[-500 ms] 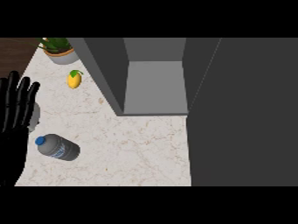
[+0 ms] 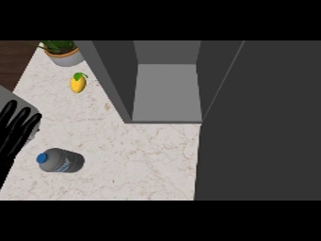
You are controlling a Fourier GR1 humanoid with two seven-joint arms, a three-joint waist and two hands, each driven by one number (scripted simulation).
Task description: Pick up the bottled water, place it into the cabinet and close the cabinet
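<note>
Bottle (image 2: pixel 60 161) stands upright near the bench's (image 2: pixel 142 160) left edge. Left hand (image 2: pixel 6 136) rests beside it, fingers straight, holding nothing. Cabinet (image 2: pixel 166 80) stands open.

A pale stone counter (image 2: pixel 142 155) has brown marks. A potted plant (image 2: pixel 64 51) stands at its far corner. Dark wood floor (image 2: pixel 6 63) shows beside it.

Item count, located relative to the cabinet (image 2: pixel 166 94): one bottled water (image 2: pixel 60 161) lower left of it; one yellow fruit (image 2: pixel 78 83) to its left; one potted plant (image 2: pixel 63 52) at its upper left; one hand (image 2: pixel 6 136) far left.
</note>
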